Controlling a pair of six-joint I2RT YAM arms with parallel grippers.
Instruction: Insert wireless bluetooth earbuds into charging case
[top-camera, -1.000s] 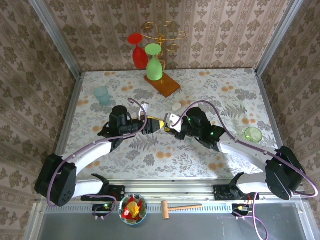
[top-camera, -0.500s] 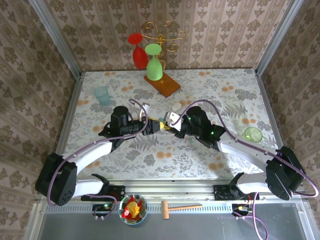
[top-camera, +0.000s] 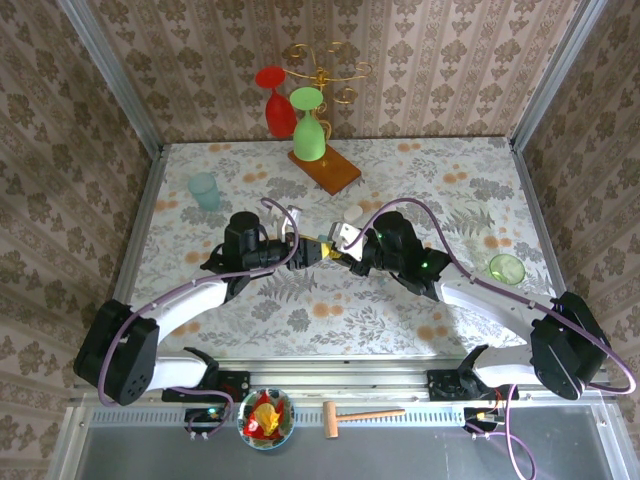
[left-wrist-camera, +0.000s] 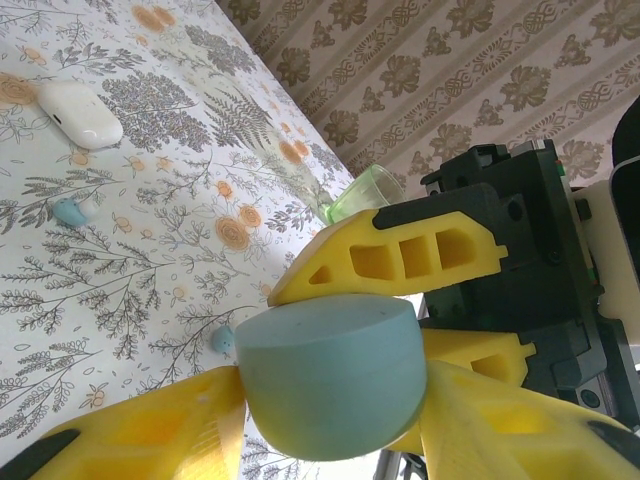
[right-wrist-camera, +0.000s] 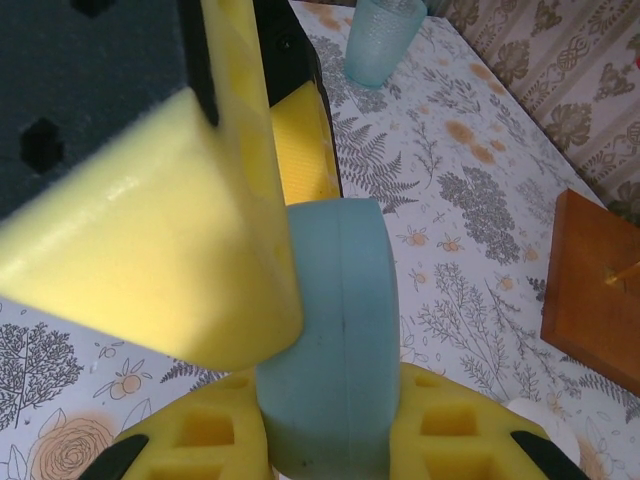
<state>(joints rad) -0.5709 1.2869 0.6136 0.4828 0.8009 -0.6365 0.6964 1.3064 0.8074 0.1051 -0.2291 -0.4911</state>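
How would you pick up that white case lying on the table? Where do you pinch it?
Pinch the white case across its narrow middle, one finger on each long side, coming straight down from above. It lies flat on the table like a rounded pebble, so its ends curve away and would probably slip, while the long sides give a straighter hold.

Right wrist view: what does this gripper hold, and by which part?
A pale blue case, clamped at its near end by the right gripper.
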